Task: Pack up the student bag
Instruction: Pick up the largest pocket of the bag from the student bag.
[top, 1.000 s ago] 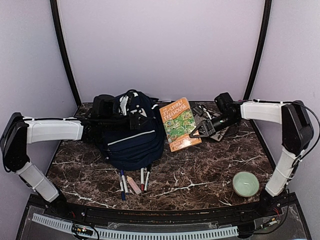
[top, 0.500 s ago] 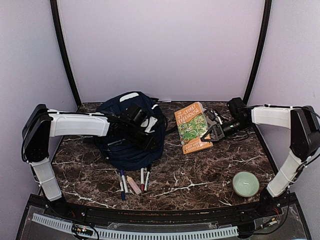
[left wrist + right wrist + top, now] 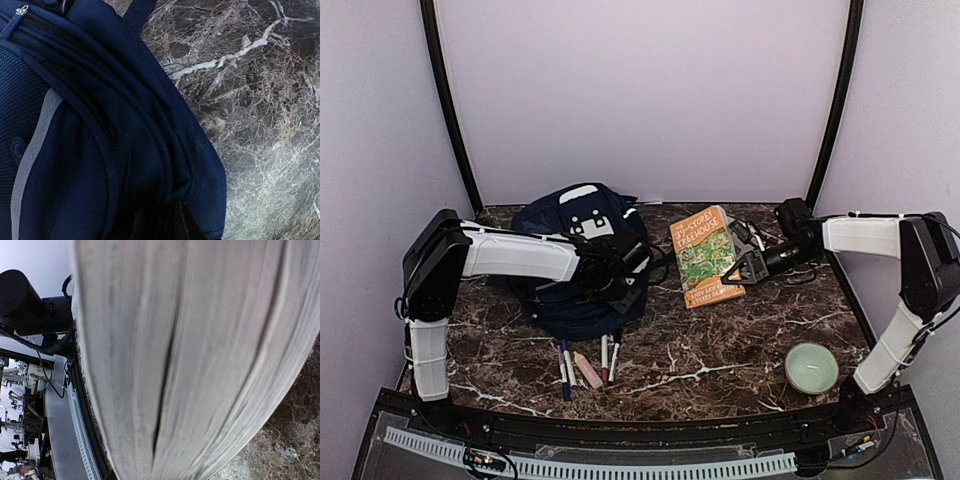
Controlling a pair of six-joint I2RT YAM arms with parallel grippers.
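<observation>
The student bag [image 3: 552, 217] lies on the desk [image 3: 720, 350], at its rear left. The left arm rises from its base, bends at the elbow and reaches level to the right across the bag. Its end effector [image 3: 623, 277] sits against the bag's right flank; dark on dark, I cannot tell how far it is open. The right arm folds at the far right and stretches leftward, its end effector [image 3: 742, 270] clamped on the right edge of the orange book [image 3: 705, 252], which is tilted.

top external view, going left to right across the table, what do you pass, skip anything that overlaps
student bag → orange book → green bowl
</observation>
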